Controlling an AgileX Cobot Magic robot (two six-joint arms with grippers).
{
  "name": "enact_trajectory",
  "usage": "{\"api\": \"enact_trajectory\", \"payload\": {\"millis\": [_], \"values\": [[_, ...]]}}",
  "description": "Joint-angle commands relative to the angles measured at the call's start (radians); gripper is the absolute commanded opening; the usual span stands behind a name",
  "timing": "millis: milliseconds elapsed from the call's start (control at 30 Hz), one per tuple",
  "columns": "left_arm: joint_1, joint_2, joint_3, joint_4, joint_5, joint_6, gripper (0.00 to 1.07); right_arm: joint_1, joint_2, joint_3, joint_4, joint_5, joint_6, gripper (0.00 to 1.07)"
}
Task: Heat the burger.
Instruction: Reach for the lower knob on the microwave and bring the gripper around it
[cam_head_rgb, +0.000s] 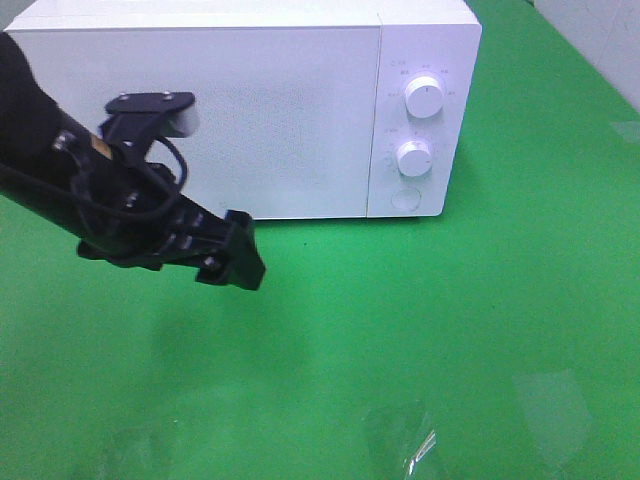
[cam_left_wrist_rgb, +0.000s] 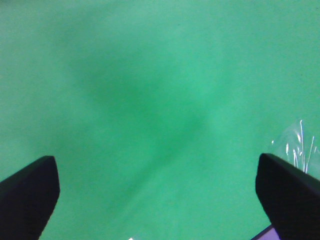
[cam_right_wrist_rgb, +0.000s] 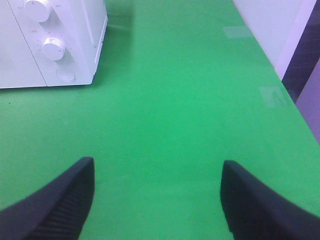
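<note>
While poised over the green desk (cam_head_rgb: 420, 330), held the left hand (cam_head_rgb: 238, 262) spread and empty before a shut white microwave (cam_head_rgb: 250, 110).
Showed that hand's dark fingers (cam_left_wrist_rgb: 27, 197) wide apart in its wrist view, only desk between them. Held the right hand (cam_right_wrist_rgb: 156, 200) likewise spread, gripping nothing, with the microwave's two knobs (cam_right_wrist_rgb: 53, 48) and round button (cam_right_wrist_rgb: 66, 75) beyond it. Could not place the burger: out of sight in all views.
</note>
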Motion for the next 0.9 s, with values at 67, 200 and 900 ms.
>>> {"api": "enact_trajectory", "payload": {"millis": [67, 200, 900], "values": [[0.104, -0.083, 0.001, 0.018, 0.128, 0.004, 1.00, -0.005, -0.027, 0.004, 0.001, -0.005, 0.002, 0.68], [0.179, -0.143, 0.001, 0.058, 0.239, 0.004, 1.00, -0.005, -0.027, 0.004, 0.001, -0.005, 0.002, 0.68], [0.621, -0.490, 0.002, 0.147, 0.657, 0.044, 1.00, -0.005, -0.027, 0.004, 0.001, -0.005, 0.002, 0.67]]}}
